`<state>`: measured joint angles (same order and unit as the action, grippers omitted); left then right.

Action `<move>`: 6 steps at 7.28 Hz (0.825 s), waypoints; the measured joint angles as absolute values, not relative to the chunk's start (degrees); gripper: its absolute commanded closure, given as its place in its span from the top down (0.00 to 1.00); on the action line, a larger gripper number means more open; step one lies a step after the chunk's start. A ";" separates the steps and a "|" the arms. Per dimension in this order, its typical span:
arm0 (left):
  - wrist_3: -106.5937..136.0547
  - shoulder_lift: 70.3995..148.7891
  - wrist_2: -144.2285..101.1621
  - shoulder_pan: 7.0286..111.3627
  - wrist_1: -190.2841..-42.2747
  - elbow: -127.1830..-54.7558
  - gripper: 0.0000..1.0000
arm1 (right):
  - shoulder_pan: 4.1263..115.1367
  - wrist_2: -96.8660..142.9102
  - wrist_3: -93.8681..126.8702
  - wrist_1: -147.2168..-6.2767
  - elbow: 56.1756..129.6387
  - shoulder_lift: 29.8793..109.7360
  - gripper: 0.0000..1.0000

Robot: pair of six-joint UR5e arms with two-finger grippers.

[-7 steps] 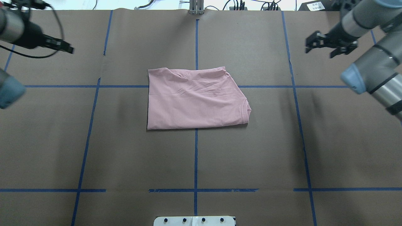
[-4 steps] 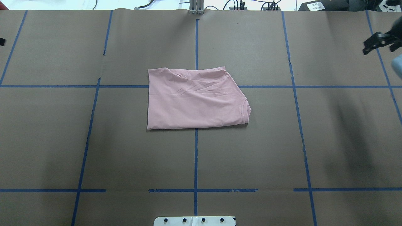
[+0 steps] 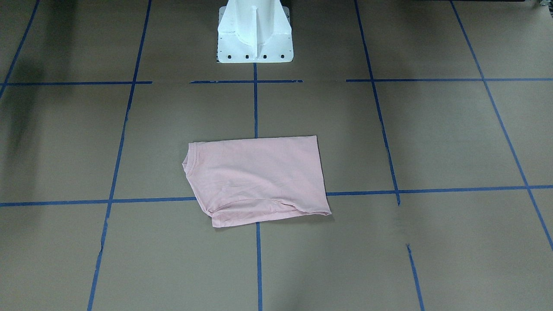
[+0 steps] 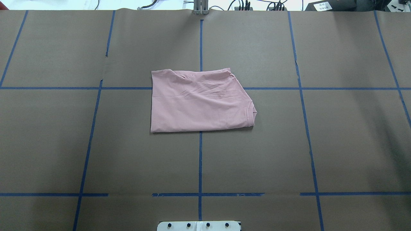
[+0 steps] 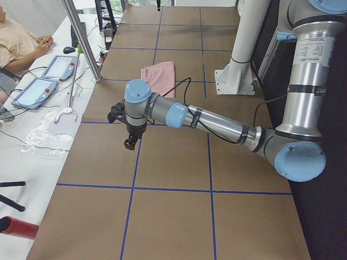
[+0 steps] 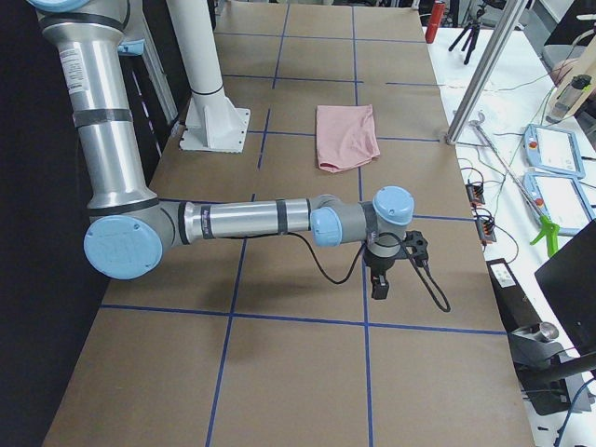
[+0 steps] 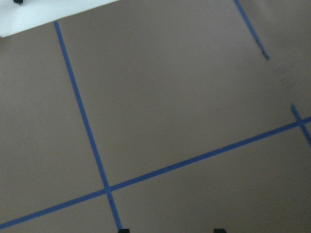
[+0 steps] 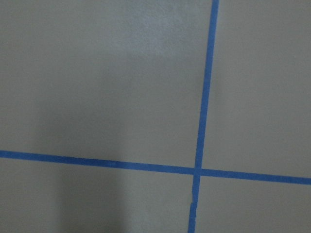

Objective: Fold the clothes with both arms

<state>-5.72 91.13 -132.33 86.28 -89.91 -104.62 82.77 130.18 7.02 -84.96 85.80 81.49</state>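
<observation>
The pale pink T-shirt [image 4: 199, 101] lies folded into a rough rectangle at the table's centre, plain side up, collar at its right edge. It also shows in the front-facing view [image 3: 257, 179] and both side views [image 5: 160, 78] [image 6: 346, 137]. No gripper touches it. My left gripper [image 5: 130, 142] hangs over bare table far to the shirt's left. In the left wrist view its fingertips [image 7: 123, 230] stand apart with nothing between them. My right gripper [image 6: 380, 285] hangs over bare table far to the shirt's right. It is open.
The brown table cover carries a blue tape grid [image 4: 200, 160]. The white pedestal base [image 3: 255, 39] stands at the robot's side. A metal post [image 5: 81, 38] and the operators' white table with tablets [image 5: 32, 92] lie beyond the far edge; a seated person [image 5: 16, 40] is there.
Both arms have swung outward and left the overhead view, the left one first. The shirt has not moved.
</observation>
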 measured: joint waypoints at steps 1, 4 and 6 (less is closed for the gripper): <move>-5.64 88.70 -131.94 86.87 -88.95 -104.39 1.00 | 83.13 130.44 6.74 -84.79 86.00 82.73 1.00; -1.84 87.52 -132.44 90.12 -88.10 -102.13 1.00 | 83.36 131.72 6.60 -84.69 86.64 84.26 1.00; -1.57 87.05 -133.83 90.92 -89.16 -98.58 1.00 | 83.36 131.73 6.63 -84.64 87.80 85.72 1.00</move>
<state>-1.57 87.05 -133.83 90.92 -89.16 -98.58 83.36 131.73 6.63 -84.64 87.80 85.72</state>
